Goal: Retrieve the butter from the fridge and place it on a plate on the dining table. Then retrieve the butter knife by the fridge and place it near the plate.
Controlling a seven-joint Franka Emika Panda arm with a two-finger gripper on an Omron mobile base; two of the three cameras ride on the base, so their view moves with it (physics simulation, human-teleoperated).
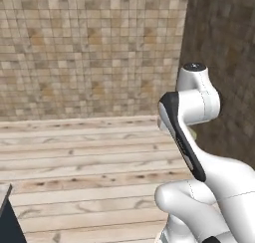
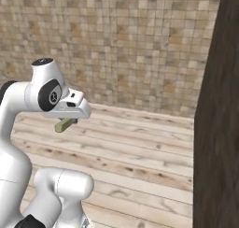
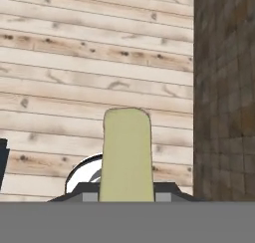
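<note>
The butter [image 3: 126, 155], a pale yellow-green stick, juts forward from between my fingers in the hand view. My gripper [image 3: 127, 189] is shut on it. In the right base view the butter [image 2: 65, 124] sticks out under the white hand, held high above the wooden floor. A sliver of the butter [image 1: 193, 134] peeks out behind the arm's forearm in the left base view. The fridge, the plate, the dining table and the butter knife are out of view.
Pale wooden planks [image 1: 84, 162] cover the floor ahead, ending at a tan tiled wall [image 2: 121, 40]. A dark brown tiled wall [image 2: 217, 129] stands close on the right. A dark blue furniture corner [image 1: 7, 219] juts in at the lower left.
</note>
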